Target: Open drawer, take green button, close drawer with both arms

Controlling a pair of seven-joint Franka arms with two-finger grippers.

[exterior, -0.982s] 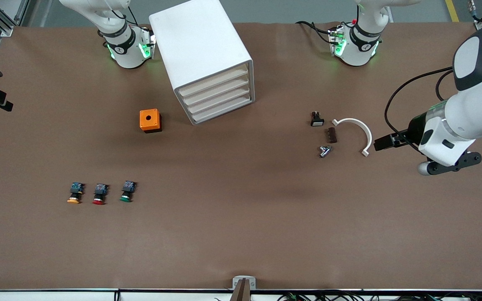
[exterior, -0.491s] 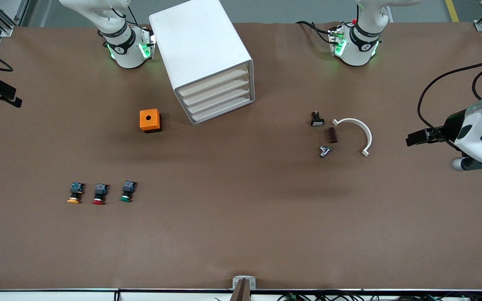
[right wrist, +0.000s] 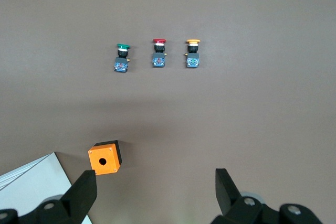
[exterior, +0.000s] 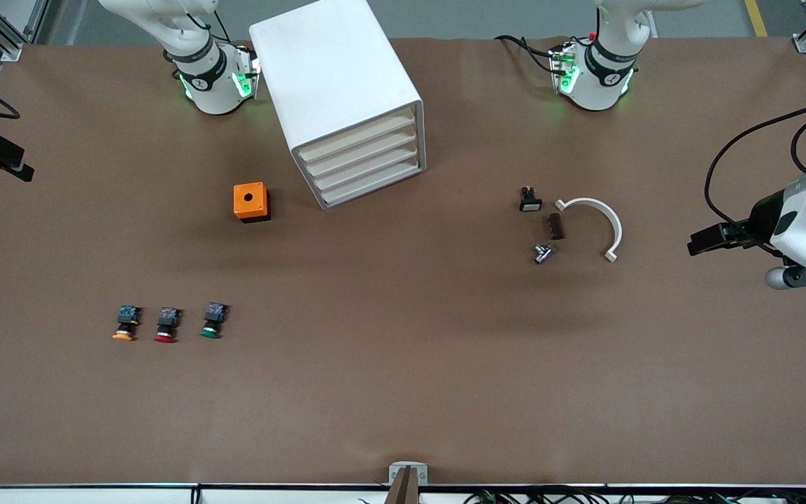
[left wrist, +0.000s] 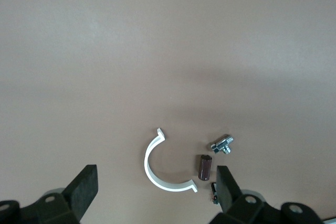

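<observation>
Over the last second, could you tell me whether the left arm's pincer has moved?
Yes. In the front view the left pincer has drawn away from the white curved clip, toward the left arm's end of the table, and hangs open there.

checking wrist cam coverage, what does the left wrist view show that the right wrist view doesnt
Only the left wrist view: the white curved clip, the dark brown block and the small metal fitting, with the open left gripper over them.

Only the right wrist view: the green-capped button, the red-capped button, the orange-capped button, the orange box with its hole, a corner of the white cabinet, and the open right gripper.

Both: the bare brown table and black fingers spread wide, holding nothing.
</observation>
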